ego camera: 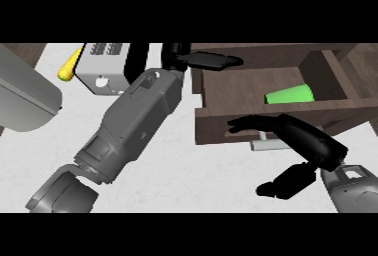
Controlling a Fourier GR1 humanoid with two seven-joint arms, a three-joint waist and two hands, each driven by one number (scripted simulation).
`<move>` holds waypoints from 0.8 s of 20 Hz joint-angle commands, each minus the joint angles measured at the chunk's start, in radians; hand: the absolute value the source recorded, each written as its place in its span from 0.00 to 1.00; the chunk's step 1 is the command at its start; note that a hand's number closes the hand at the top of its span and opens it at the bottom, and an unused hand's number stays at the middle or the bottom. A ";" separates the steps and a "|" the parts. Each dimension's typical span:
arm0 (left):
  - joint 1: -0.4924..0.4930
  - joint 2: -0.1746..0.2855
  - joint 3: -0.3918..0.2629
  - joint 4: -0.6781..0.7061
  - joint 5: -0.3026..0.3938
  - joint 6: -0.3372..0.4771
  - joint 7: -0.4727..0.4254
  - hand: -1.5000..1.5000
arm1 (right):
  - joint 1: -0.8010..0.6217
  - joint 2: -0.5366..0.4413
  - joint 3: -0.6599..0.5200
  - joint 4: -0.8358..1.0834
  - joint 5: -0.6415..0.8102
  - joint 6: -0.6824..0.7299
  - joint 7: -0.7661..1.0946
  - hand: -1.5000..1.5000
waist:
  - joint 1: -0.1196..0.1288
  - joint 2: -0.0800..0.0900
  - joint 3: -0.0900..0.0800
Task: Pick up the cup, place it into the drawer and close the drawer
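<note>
A green cup [290,94] lies on its side inside the open brown wooden drawer [221,122], near its right wall. No hand touches the cup. My left hand [209,60] is at the end of a long grey forearm, at the drawer's far left corner, fingers straight and pointing right along the back rim. In front of the drawer, my right hand [295,135] is open, its fingers lying against the front panel just above the grey handle [266,145]. The thumb hangs lower, away from the panel.
A white and grey appliance [103,65] stands at the back left with a yellow item [69,66] beside it. A large grey rounded object [26,97] fills the left edge. White counter [207,175] spreads in front of the drawer.
</note>
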 commanded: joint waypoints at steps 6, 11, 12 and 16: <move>0.110 0.026 0.016 -0.068 0.013 -0.079 -0.048 0.00 | -0.079 0.041 0.101 0.462 0.300 -0.129 -0.204 0.00 | 0.100 -0.007 0.001; 0.212 0.037 0.006 -0.148 0.016 -0.090 -0.048 0.00 | -0.176 0.079 0.094 0.780 0.396 -0.246 -0.323 1.00 | 0.134 -0.010 0.001; 0.200 0.044 0.018 -0.149 0.020 -0.089 -0.058 0.00 | -0.248 0.106 0.081 0.853 0.403 -0.258 -0.327 1.00 | 0.138 -0.004 0.002; 0.252 0.105 0.026 -0.211 0.038 -0.136 -0.006 0.00 | -0.328 0.103 -0.003 1.006 0.376 -0.332 -0.473 1.00 | 0.153 -0.003 0.003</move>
